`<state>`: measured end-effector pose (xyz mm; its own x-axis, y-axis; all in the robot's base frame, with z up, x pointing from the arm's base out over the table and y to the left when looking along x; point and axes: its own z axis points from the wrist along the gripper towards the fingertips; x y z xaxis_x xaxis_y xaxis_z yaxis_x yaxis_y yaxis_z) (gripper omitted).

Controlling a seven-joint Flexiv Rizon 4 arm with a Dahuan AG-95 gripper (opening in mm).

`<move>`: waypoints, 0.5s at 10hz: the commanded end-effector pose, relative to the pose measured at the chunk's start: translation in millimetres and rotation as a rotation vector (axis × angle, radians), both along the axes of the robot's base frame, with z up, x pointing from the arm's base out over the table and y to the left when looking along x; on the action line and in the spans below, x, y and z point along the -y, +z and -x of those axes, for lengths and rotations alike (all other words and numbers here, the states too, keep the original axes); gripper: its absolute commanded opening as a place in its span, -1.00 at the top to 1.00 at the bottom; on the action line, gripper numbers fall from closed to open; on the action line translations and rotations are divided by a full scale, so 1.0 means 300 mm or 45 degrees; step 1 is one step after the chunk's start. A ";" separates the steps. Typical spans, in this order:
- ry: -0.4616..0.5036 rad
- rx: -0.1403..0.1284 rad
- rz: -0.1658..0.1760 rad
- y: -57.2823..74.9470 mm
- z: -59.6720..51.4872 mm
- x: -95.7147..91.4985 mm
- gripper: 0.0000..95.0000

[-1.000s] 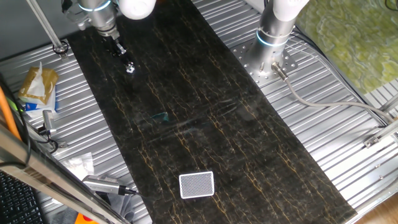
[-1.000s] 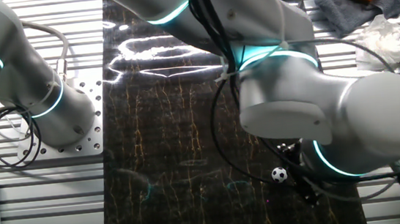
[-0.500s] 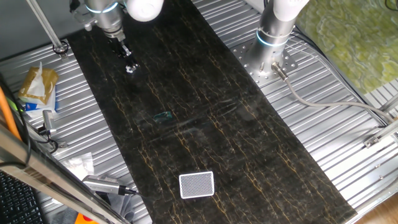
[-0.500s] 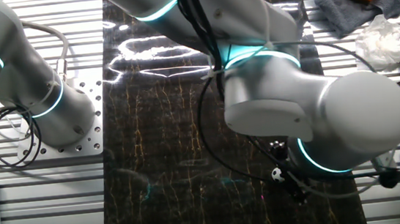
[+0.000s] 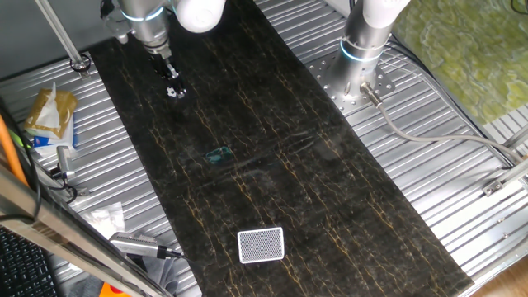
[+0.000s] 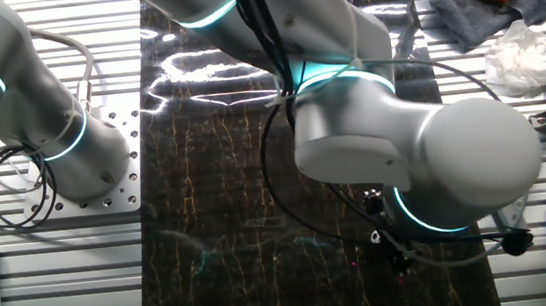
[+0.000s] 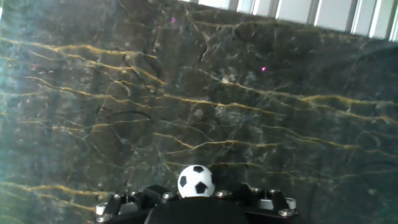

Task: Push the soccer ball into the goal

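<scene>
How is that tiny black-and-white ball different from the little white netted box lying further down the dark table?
The small white soccer ball with black patches is round; the white-framed goal with grey mesh is a rounded-cornered rectangle, clearly wider. The ball sits right at the gripper; the goal lies alone at the far end of the dark marbled surface. Both rest on that surface.

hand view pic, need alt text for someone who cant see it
A tiny black-and-white soccer ball sits right at the tip of the dark gripper, at the bottom centre. Beyond it stretches a dark marble table veined with gold; no goal is visible.
</scene>
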<state>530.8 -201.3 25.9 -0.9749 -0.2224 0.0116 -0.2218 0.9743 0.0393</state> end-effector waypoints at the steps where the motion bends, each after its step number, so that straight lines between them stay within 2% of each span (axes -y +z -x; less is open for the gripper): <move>1: -0.007 0.022 -0.006 -0.012 -0.001 -0.012 -0.60; 3: -0.058 0.025 -0.024 -0.027 -0.004 -0.043 -0.60; 4: -0.102 0.030 -0.049 -0.034 -0.007 -0.062 -0.60; 5: -0.149 0.038 -0.099 -0.044 -0.020 -0.098 -0.60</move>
<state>535.2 -178.3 14.1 -0.9908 -0.1342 -0.0191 -0.1352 0.9878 0.0771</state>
